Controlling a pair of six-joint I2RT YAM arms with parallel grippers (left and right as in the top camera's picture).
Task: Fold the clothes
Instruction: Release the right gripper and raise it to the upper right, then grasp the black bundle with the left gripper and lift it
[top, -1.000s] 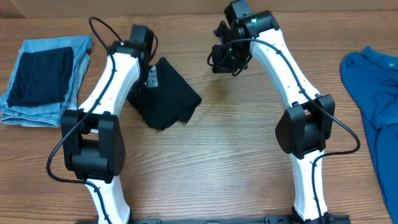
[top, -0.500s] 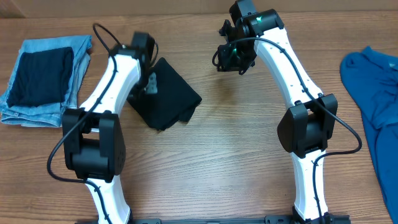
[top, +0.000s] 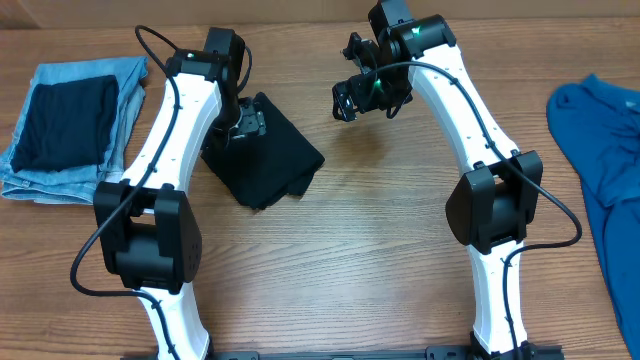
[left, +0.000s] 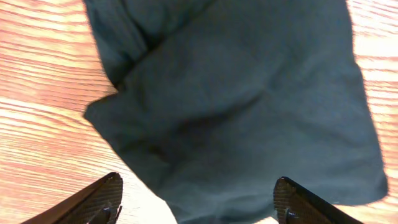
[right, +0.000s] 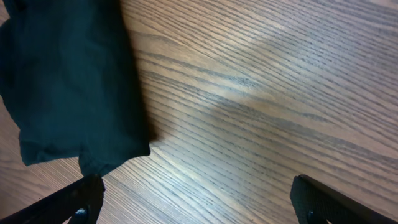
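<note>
The clothes (top: 268, 152), a black T-shirt, lie folded into a small lumpy bundle on the wooden table, left of centre. My left gripper (top: 247, 122) hovers over the bundle's upper left part, jaws open and empty. In the left wrist view the clothes (left: 249, 106) fill most of the frame, and the left gripper (left: 199, 205) has its fingertips (left: 104, 198) spread wide above the cloth's near edge. My right gripper (top: 358, 92) is open over bare wood, to the right of the bundle. In the right wrist view the clothes (right: 68, 81) fill roughly the left third, and the right gripper (right: 199, 202) holds nothing.
Folded light-blue jeans (top: 120, 90) lie at the far left with a dark folded cloth (top: 65, 122) on top. A bright blue garment (top: 600, 150) is spread at the right edge. Bare wood lies between the two arm bases.
Both grippers have opened from shut. The left gripper let go of the black cloth and sits slightly higher over it; the right gripper stays in about the same place.
</note>
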